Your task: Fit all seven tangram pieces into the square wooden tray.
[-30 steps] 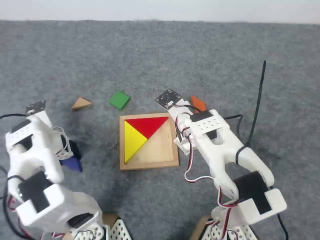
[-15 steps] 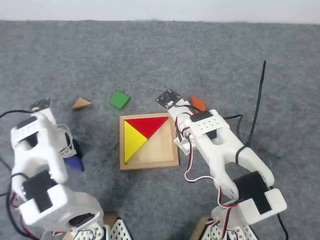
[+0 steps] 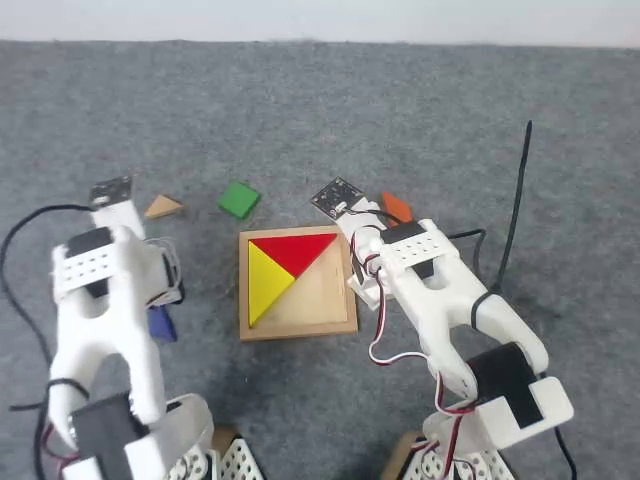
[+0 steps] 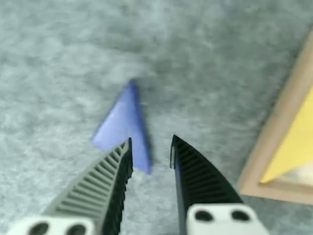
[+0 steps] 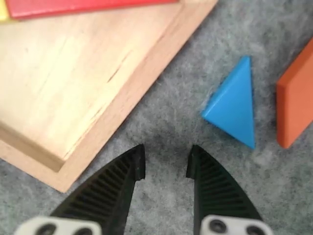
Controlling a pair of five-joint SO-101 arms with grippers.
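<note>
The square wooden tray [image 3: 300, 329] lies in the middle of the grey table [image 3: 450, 100]. A red triangle [image 3: 297, 250] fills its far side and a yellow triangle [image 3: 264, 282] its left side; the remaining floor of the tray is bare wood.

The left end effector [image 4: 150, 147] hangs over the table just left of the tray. Its fingers are apart, and one corner of a dark blue triangle [image 4: 122, 122] lies in the gap between them, unclamped.

The right end effector [image 5: 165, 160] sits just beside the tray's right edge, fingers likewise apart and gripping nothing. A light blue triangle [image 5: 234, 105] and an orange piece [image 5: 296, 103] lie on the table close beyond it.

Past the tray's far left corner rests a green square [image 3: 239, 199], with a tan triangle [image 3: 162, 207] farther left.
</note>
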